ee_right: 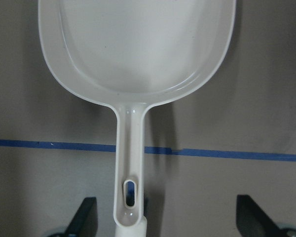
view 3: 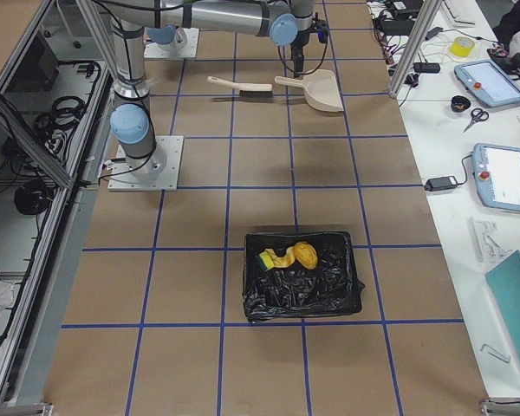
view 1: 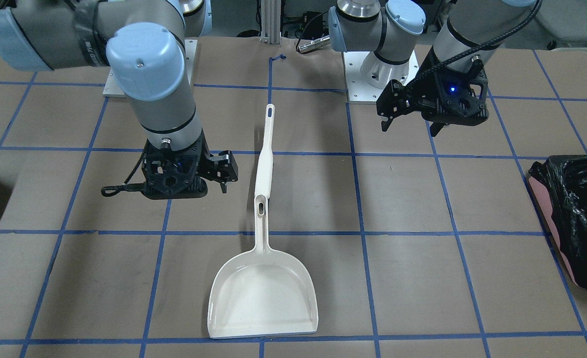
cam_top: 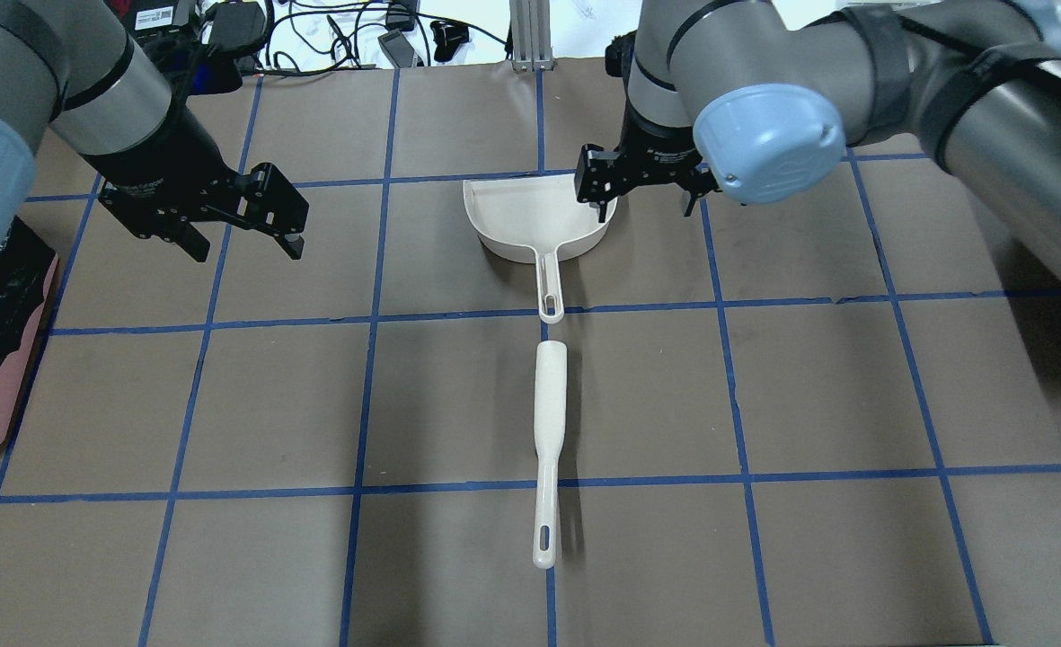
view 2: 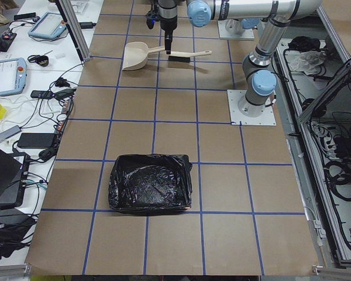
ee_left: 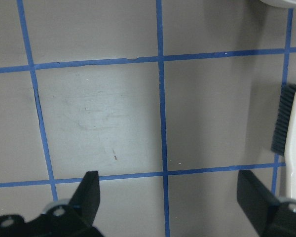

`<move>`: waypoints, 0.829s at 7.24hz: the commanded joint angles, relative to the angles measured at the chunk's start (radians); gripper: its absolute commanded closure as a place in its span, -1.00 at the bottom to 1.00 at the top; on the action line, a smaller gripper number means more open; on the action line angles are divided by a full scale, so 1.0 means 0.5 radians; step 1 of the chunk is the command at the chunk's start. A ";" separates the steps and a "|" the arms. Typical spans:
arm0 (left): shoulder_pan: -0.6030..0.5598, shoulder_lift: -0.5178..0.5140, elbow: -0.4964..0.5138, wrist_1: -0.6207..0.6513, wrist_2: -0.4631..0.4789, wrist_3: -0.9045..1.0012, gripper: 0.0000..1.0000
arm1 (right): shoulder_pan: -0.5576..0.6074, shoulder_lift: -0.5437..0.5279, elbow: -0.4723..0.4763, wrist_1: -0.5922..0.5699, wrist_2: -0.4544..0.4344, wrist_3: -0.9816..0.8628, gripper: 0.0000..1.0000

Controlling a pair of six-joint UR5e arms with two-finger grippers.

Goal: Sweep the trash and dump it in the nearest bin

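Both arms are silver-grey tubes joined by rounded housings with pale blue caps. The right arm [view 1: 164,104] bears a black band with white lettering [view 1: 88,40], and its nearest cap [view 1: 144,59] has a small screw at the centre. A black braided cable [view 1: 482,46] runs along the left arm [view 1: 464,37] to its wrist, where a blue light [view 1: 453,90] glows. The left gripper [view 1: 410,128] and right gripper [cam_top: 645,208] are black and angular, with cut-out housings. A black cable loop [view 1: 117,189] sits beside the right one. Each arm has a white square base plate [view 1: 355,92] with small screws.
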 commanded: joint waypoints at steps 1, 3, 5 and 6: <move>0.002 0.001 0.002 0.014 0.009 0.002 -1.00 | -0.067 -0.134 0.008 0.160 -0.111 -0.152 -1.00; 0.005 -0.002 -0.001 0.023 0.009 0.002 -1.00 | -0.168 -0.171 0.008 0.233 -0.087 -0.189 -1.00; 0.002 0.001 -0.001 0.029 0.009 -0.001 -1.00 | -0.180 -0.223 0.011 0.319 -0.087 -0.226 -1.00; 0.005 -0.002 0.002 0.032 0.009 -0.001 -1.00 | -0.192 -0.263 0.011 0.338 -0.105 -0.229 -1.00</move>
